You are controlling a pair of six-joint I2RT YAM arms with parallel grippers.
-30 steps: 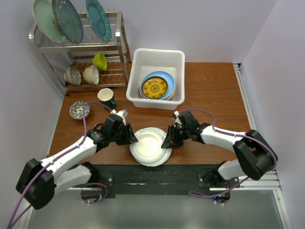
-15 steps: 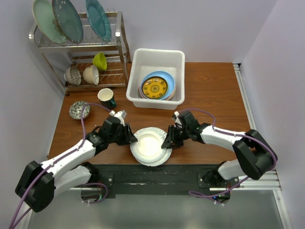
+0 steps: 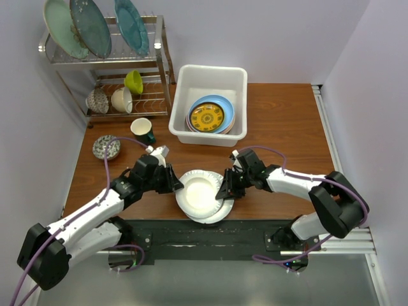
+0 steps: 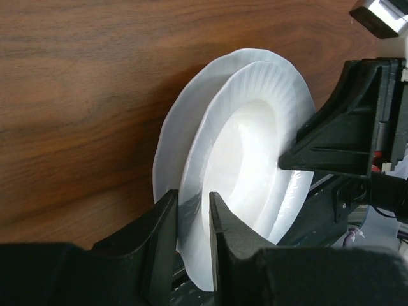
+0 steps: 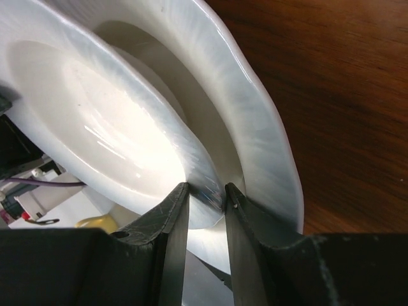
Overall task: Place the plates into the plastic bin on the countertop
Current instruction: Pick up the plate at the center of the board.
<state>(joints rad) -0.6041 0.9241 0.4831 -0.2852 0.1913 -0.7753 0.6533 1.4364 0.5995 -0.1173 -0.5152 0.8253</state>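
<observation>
As one grip might tip it, left fingers (image 4: 224, 242) and right fingers (image 5: 171, 242) are clamping opposite edges of the white plate (image 3: 199, 191).

You have no readable text, label, brand or number in any view. The gold plate (image 3: 207, 116) in the bin (image 3: 213, 81) carries only an ornamental pattern, with no letters to make out.

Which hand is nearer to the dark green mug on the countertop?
Left. The left hand grips the upper white plate by the rim on the side of the mug; the right hand grips the opposite rim, farther off.
</observation>
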